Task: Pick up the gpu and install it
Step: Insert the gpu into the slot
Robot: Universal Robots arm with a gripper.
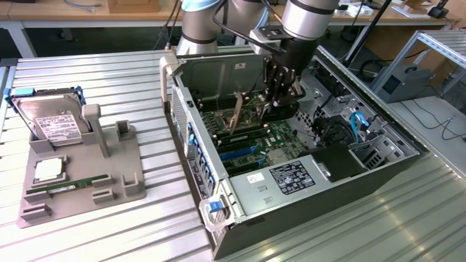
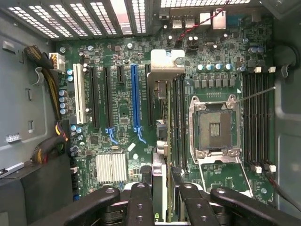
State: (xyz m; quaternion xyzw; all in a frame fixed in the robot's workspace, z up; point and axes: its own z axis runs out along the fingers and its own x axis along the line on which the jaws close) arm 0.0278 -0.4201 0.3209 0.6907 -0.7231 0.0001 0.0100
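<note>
Gpu (image 2: 162, 150) is sitting edge-on between the pincer (image 2: 161, 194) fingers, which are gripping it narrowly inside the open case (image 1: 306, 218). Card is standing upright over the motherboard (image 2: 123, 123), running alongside the blue slot (image 2: 135, 99), with its silver bracket (image 2: 165, 66) toward the vented wall. Cannot tell whether it is seated. At the exterior view's left, a grey holder (image 1: 109, 180) is resting on the table (image 1: 109, 71) and carrying the hard drive (image 1: 54, 123).
</note>
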